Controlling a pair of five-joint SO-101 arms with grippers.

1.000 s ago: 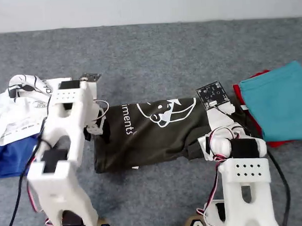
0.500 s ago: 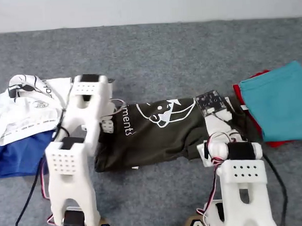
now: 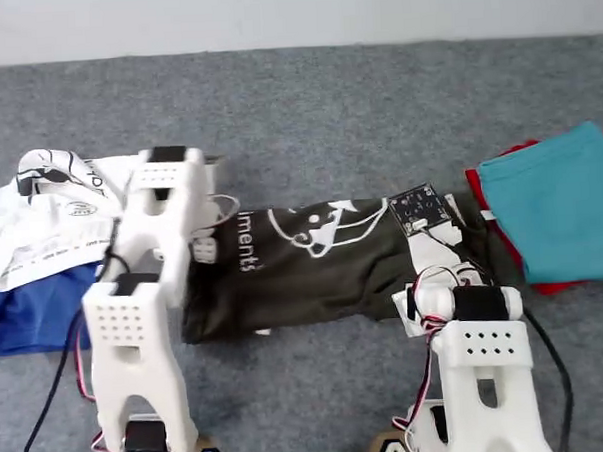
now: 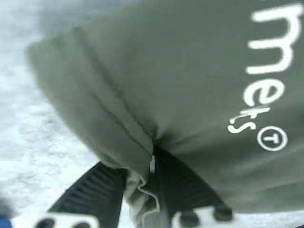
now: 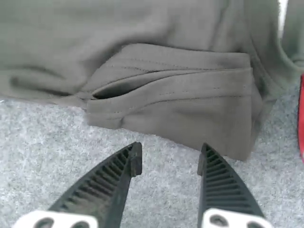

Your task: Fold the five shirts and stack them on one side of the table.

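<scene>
Around the middle of the table lies your dark shirt (image 3: 323, 270). Your left gripper (image 4: 142, 167) pinches its edge. Your right gripper (image 5: 167, 164) hangs beside its hem, jaws apart.

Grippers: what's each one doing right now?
Left gripper: shut on the dark shirt at its edge.
Right gripper: open, holding nothing.

White lettering (image 4: 275, 43) and small circled-letter mark (image 4: 272, 138) on dark olive shirt (image 3: 324, 275), beside white graphic (image 3: 317, 225). Print on white shirt (image 3: 51, 222) too small to read.
</scene>
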